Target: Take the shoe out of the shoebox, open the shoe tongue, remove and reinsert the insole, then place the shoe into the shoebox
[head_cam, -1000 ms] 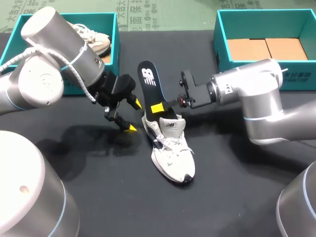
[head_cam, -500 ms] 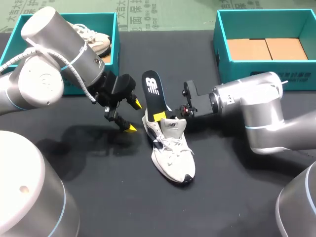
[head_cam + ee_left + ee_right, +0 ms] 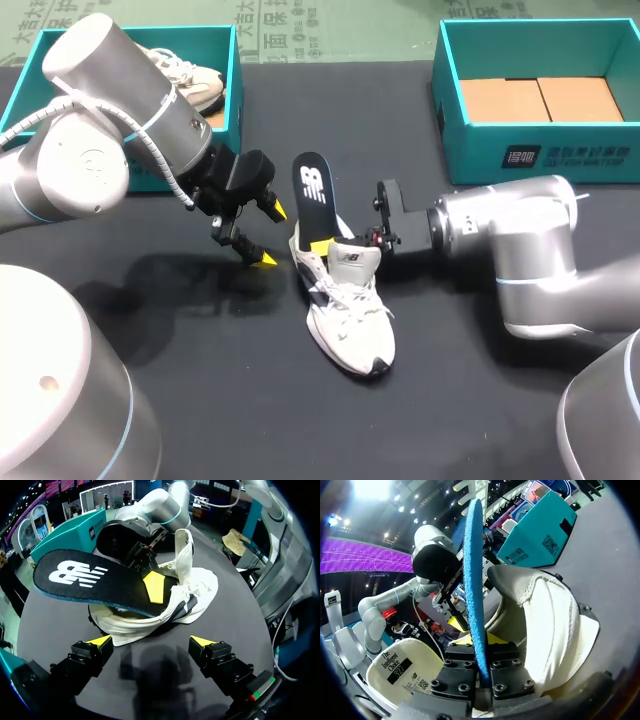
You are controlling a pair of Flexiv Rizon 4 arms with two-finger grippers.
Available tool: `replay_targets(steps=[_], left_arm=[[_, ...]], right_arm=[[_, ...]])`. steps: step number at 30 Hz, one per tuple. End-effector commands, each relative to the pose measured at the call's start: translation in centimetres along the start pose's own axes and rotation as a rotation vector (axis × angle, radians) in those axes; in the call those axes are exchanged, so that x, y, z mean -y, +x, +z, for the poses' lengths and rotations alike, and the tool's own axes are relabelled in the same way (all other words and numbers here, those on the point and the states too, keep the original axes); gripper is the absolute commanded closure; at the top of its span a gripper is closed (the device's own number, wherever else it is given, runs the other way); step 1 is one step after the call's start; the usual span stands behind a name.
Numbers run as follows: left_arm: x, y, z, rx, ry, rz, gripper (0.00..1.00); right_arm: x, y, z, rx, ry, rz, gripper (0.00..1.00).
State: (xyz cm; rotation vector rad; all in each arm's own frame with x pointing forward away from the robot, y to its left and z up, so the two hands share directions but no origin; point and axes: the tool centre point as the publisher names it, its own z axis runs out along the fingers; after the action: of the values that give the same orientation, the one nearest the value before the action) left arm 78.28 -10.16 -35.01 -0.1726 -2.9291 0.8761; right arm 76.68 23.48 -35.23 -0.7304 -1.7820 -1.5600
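Insole (image 3: 311,190) lowered toward shoe (image 3: 348,310); right gripper (image 3: 324,245) seemingly clamping.

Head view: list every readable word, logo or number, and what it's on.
insole: white brand logo, a mark rather than words, not spelled out here.
right-hand shoebox: black print on its front wall, too small to read.
shoe: small label on the tongue, with the NB logo.

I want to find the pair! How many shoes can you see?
2. The white shoe lies on the table. The other shoe sits in the left box, partly behind the left arm, which may hide more.
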Motion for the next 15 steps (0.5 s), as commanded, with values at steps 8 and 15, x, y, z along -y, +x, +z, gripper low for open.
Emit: replay_targets(steps=[8,15], left_arm=[[0.0,0.0,0.0,0.000,-0.001,0.000,0.00],[0.0,0.0,0.0,0.000,-0.001,0.000,0.00]], right_arm=[[-1.4,0.6,0.8,0.008,0.059,-0.051,0.61],[-2.5,1.2,0.9,0.016,0.092,-0.079,0.64]])
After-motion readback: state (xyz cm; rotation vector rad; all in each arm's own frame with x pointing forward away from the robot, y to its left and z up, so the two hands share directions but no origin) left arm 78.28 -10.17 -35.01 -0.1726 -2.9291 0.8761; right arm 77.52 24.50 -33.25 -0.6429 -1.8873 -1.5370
